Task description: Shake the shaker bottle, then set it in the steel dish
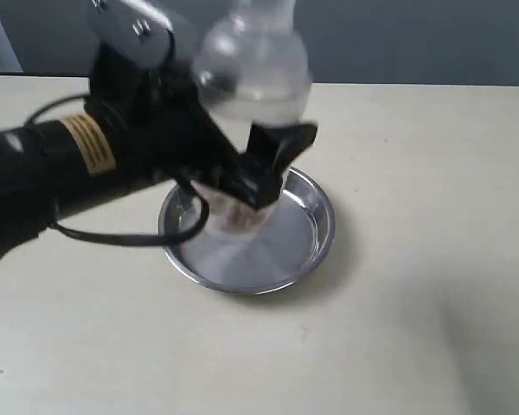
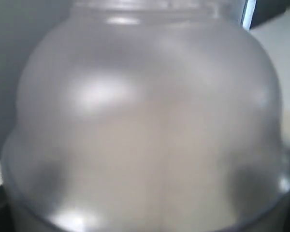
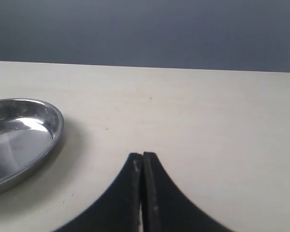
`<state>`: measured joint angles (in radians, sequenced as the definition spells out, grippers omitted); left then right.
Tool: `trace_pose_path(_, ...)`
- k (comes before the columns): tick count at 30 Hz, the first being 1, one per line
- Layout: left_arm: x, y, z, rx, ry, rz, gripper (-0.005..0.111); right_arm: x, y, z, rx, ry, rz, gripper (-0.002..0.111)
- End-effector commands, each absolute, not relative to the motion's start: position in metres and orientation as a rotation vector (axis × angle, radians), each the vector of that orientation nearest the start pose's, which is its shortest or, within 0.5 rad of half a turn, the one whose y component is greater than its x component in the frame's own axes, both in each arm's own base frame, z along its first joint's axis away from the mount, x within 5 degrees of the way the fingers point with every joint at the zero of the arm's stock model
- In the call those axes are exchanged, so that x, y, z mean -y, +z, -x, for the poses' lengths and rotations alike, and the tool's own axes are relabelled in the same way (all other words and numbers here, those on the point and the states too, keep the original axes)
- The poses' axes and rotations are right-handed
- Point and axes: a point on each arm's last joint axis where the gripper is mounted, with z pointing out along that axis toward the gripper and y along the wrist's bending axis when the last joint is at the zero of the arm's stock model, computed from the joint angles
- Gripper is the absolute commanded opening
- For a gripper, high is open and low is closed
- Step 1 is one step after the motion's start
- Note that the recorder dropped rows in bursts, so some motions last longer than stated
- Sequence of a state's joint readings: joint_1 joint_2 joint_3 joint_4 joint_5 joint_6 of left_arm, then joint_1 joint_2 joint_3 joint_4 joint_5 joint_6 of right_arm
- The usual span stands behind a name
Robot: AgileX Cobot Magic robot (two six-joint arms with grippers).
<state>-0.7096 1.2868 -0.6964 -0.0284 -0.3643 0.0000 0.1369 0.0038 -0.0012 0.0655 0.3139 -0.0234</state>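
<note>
The shaker bottle [image 1: 255, 73] is off the table, blurred, its frosted dome leaning toward the upper right. My left gripper [image 1: 253, 177] is shut on its clear lower body, and brownish granules show just below the fingers. The bottle hangs over the steel dish [image 1: 324, 216], which lies on the cream table. The left wrist view is almost filled by the bottle's frosted shoulder [image 2: 145, 121], which hides the jaws. My right gripper [image 3: 142, 155] is shut with nothing in it and stands on the table side of the dish [image 3: 58, 126], apart from it.
The cream table [image 1: 415, 328] runs back to a grey wall. A black cable [image 1: 112, 238] loops from the left arm down beside the dish. Nothing else stands on the table.
</note>
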Motion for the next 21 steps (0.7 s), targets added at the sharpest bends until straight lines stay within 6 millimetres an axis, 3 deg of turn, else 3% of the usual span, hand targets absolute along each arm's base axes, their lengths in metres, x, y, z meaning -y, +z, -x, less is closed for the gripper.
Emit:
trace_pose_path(1,0.174,0.283,-0.226,-1.692,-0.511,-0.444,0.0,-0.009,0.186,-0.054,-1.787,0.142,0.109,-0.001)
trace_pose_path(2,0.175,0.286,-0.226,-1.679,-0.524,-0.437,0.0,-0.009,0.186,-0.054,-1.787,0.142,0.109,-0.001)
trace_pose_path(6,0.184,0.339,-0.204,-1.412,-0.57,-0.578,0.0,-0.009,0.186,-0.054,-1.787,0.14,0.11,-0.001)
trace_pose_path(7,0.184,0.337,-0.203,-1.431,-0.567,-0.58,0.0,-0.009,0.186,-0.054,-1.787,0.14,0.11,-0.001)
trace_pose_path(11,0.171,0.275,-0.229,-1.806,-0.476,-0.509,0.0,-0.009,0.186,-0.054,-1.787,0.14,0.11,-0.001)
trace_pose_path(12,0.171,0.272,-0.23,-1.826,-0.479,-0.503,0.0,-0.009,0.186,-0.054,-1.787,0.14,0.11,-0.001)
trace_pose_path(13,0.174,0.278,-0.228,-1.797,-0.492,-0.51,0.0,-0.009,0.186,-0.054,-1.787,0.14,0.11,-0.001)
trace_pose_path(15,0.181,0.315,-0.216,-1.61,-0.546,-0.536,0.0,-0.009,0.186,-0.054,-1.787,0.14,0.11,-0.001)
trace_pose_path(17,0.183,0.338,-0.206,-1.47,-0.549,-0.564,0.0,-0.009,0.186,-0.054,-1.787,0.14,0.11,-0.001)
trace_pose_path(19,0.178,0.322,-0.214,-1.564,-0.504,-0.541,0.0,-0.009,0.186,-0.054,-1.787,0.14,0.11,-0.001)
trace_pose_path(21,0.17,0.281,-0.231,-1.773,-0.444,-0.478,0.0,-0.009,0.186,-0.054,-1.787,0.14,0.11,-0.001)
